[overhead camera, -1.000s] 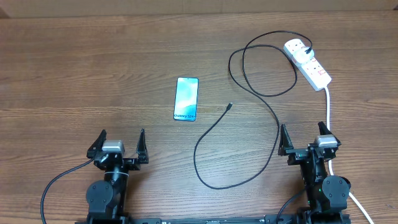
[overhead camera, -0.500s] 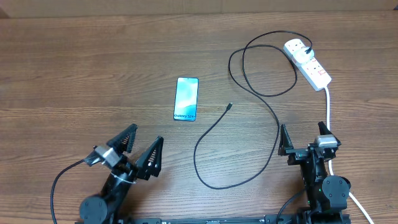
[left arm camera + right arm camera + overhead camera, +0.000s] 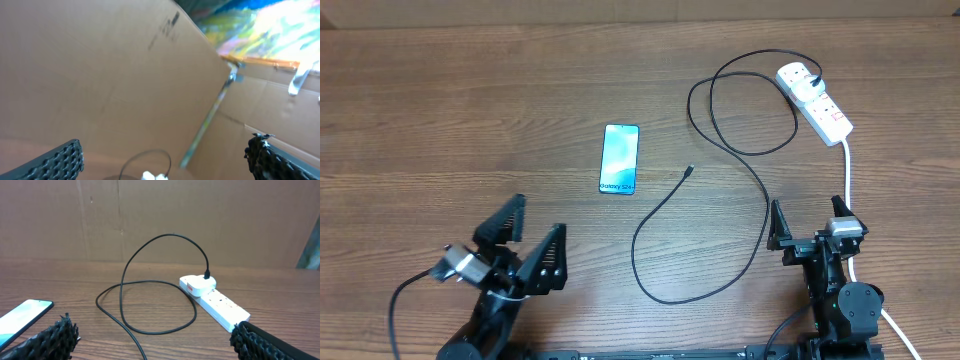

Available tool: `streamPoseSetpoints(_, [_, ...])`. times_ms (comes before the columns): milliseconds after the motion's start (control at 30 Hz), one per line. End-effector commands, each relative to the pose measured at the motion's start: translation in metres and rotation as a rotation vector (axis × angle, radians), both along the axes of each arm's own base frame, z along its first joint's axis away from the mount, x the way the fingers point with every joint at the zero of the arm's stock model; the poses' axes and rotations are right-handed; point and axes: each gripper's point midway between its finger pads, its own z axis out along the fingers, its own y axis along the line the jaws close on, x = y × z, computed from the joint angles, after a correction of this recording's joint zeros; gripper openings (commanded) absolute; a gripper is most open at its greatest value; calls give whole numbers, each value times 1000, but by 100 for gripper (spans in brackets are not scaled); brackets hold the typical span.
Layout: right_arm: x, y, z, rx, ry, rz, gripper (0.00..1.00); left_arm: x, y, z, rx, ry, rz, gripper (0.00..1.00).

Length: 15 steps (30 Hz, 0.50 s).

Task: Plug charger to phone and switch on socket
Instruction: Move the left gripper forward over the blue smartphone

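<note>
The phone (image 3: 620,158) lies flat at the table's middle with its light blue screen up; it also shows at the left edge of the right wrist view (image 3: 22,315). The charger (image 3: 760,190) is a black cable. Its small plug tip (image 3: 691,171) lies free to the right of the phone, and its white plug head (image 3: 197,284) sits in the socket (image 3: 815,100) at the back right. My left gripper (image 3: 540,214) is open, turned toward the right and tilted up, well short of the phone. My right gripper (image 3: 807,210) is open and empty, in front of the socket.
The socket's thicker white cord (image 3: 848,175) runs forward past my right arm. A cardboard wall (image 3: 100,75) fills the left wrist view, with the charger's loop (image 3: 150,154) low between that gripper's fingers (image 3: 55,162). The charger's slack loops over the table's right half (image 3: 150,287).
My left arm has swung its open gripper round to the right, tilted it and lifted it higher. The right arm, phone, charger and socket have not moved.
</note>
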Motion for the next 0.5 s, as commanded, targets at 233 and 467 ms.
streamPoseSetpoints(233, [0, -3, -2, -5, -3, -17, 100, 4, -12, 75, 286, 157, 17, 100])
streamPoseSetpoints(467, [0, -3, -2, -5, -3, -17, 100, 38, -33, 56, 475, 589, -176, 100])
